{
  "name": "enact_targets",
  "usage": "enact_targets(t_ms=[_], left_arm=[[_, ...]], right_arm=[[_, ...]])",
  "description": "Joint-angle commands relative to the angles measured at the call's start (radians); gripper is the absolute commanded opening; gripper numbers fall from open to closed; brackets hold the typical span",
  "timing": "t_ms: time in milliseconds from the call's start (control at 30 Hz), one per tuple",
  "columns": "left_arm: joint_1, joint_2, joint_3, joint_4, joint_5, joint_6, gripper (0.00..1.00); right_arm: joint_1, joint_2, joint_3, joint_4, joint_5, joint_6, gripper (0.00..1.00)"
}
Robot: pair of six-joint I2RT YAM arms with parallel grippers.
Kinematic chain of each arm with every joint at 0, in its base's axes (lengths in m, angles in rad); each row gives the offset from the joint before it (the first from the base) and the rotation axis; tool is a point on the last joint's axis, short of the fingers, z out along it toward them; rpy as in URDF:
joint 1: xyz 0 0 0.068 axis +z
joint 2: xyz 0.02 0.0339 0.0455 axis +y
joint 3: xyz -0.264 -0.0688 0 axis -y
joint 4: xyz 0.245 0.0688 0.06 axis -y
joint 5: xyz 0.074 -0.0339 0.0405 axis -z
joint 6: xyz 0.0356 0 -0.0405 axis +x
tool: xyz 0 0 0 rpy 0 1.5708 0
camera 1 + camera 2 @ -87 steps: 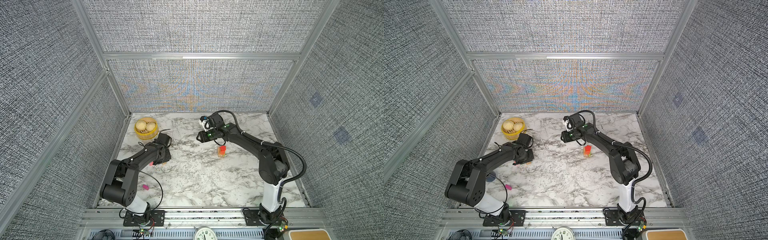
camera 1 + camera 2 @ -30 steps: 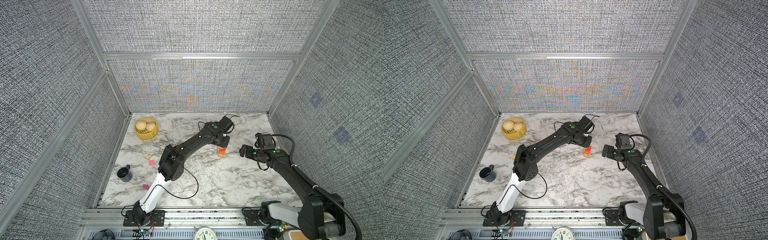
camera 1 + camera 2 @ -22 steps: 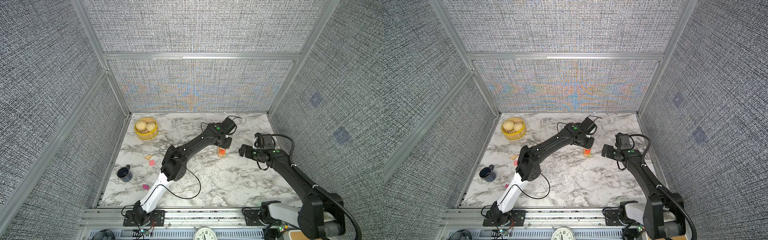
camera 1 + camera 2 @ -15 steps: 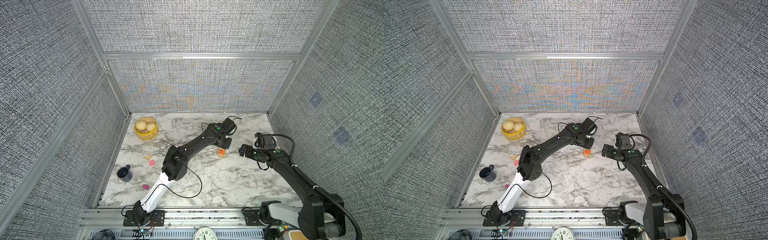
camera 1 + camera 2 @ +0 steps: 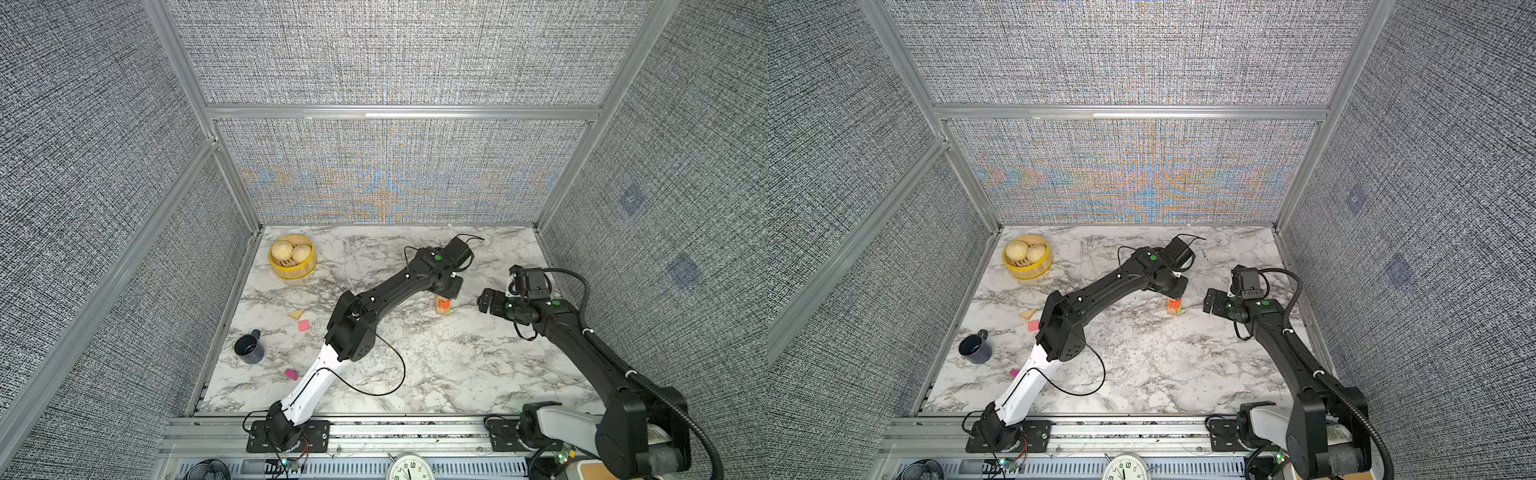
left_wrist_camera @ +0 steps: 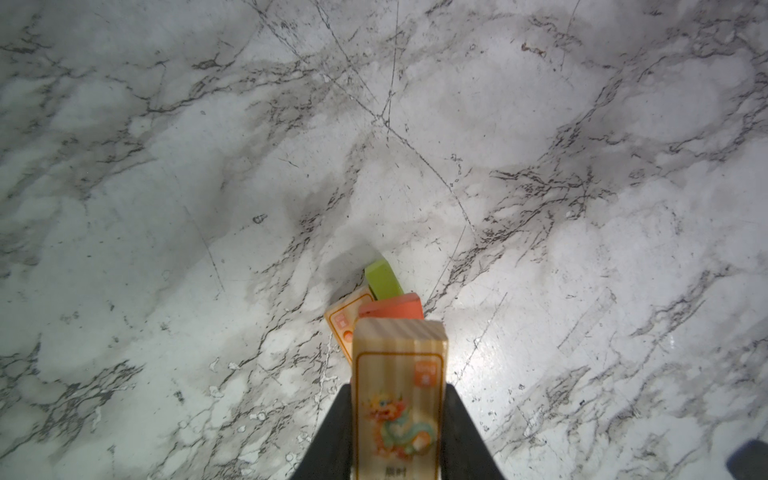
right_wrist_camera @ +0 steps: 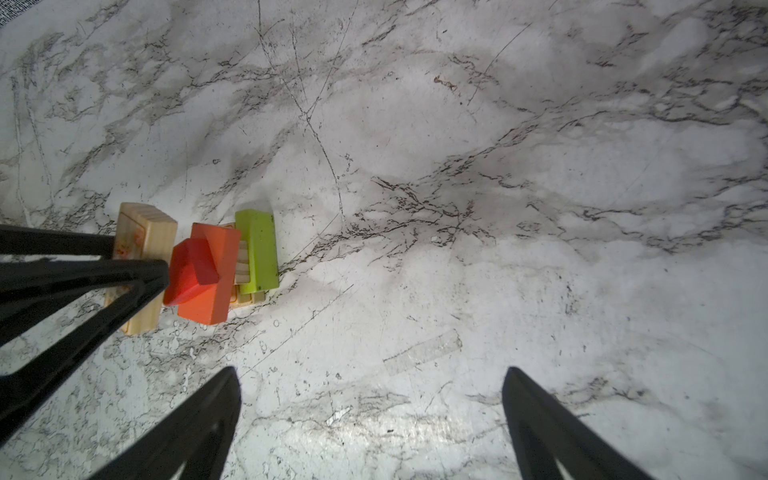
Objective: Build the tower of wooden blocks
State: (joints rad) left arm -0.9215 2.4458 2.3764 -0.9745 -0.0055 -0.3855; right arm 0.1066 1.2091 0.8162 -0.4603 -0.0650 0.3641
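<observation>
My left tool (image 6: pixel 399 395) is gripping a dragon-printed tan block (image 6: pixel 399 357), the jaws narrowed onto its sides. It is holding the block close beside the tower (image 7: pixel 216 270), which is standing right of the surface's (image 5: pixel 415 365) middle. There, an orange block (image 7: pixel 212 286) and a lime-green bar (image 7: pixel 259 249) are lying side by side on tan wood, a red piece (image 7: pixel 189 270) sitting on the orange. My right tool (image 7: pixel 370 374) is hovering nearby, spread wide and empty. A tan triangle (image 5: pixel 296 314), pink cube (image 5: pixel 304 325) and magenta block (image 5: pixel 291 374) are lying well apart at the left.
</observation>
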Motion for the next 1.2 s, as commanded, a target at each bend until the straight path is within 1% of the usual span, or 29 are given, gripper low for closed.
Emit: enact_targets(t_ms=[0, 267, 500, 1033, 1100, 1167], left_arm=[[0.002, 0.007, 0.003, 0.0, -0.005, 0.008, 0.3], [0.003, 0.008, 0.003, 0.009, -0.004, 0.01, 0.31], [0.003, 0.01, -0.002, 0.012, 0.001, 0.008, 0.36], [0.003, 0.007, 0.001, 0.011, 0.013, -0.001, 0.39], [0.003, 0.006, 0.001, 0.011, 0.011, 0.0, 0.4], [0.003, 0.002, 0.0, 0.01, 0.015, 0.008, 0.5]], right_arm=[[0.002, 0.0, -0.004, 0.012, -0.01, 0.001, 0.99], [0.001, 0.001, -0.002, 0.008, -0.01, -0.002, 0.99], [0.002, 0.001, -0.002, 0.008, -0.016, -0.004, 0.99], [0.001, 0.0, 0.0, 0.009, -0.022, -0.004, 0.99], [0.002, 0.001, -0.002, 0.009, -0.022, -0.004, 0.99], [0.002, 0.001, -0.001, 0.008, -0.025, -0.006, 0.99]])
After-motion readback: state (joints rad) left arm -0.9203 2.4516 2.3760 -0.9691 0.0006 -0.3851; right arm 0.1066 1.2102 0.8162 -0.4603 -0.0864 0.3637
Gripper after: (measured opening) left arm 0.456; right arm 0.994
